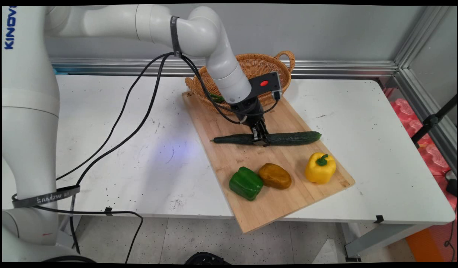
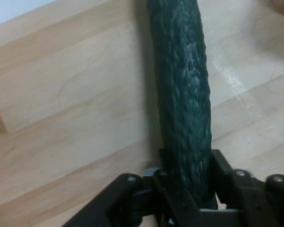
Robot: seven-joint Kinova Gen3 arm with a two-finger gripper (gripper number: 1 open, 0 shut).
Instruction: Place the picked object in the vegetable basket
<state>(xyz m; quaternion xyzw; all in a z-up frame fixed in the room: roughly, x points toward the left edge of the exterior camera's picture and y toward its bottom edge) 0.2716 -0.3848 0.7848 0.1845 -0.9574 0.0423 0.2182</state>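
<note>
Main view: the gripper point(image 1: 260, 139) was clamped round the middle of the cucumber point(image 1: 288, 138), which lay on the cutting board point(image 1: 229, 163), in front of the wicker basket point(image 1: 257, 67). Hand view: fingers point(image 2: 222, 170) hugged the cucumber point(image 2: 182, 94); looked stiff, bumpy, probably balanced mid-length.

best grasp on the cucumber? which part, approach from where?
Mid-length, from straight above, fingers across its narrow width. The cucumber lies flat and crosswise on the cutting board, long and slim, so the middle likely balances best. The end effector straddles it about there.
</note>
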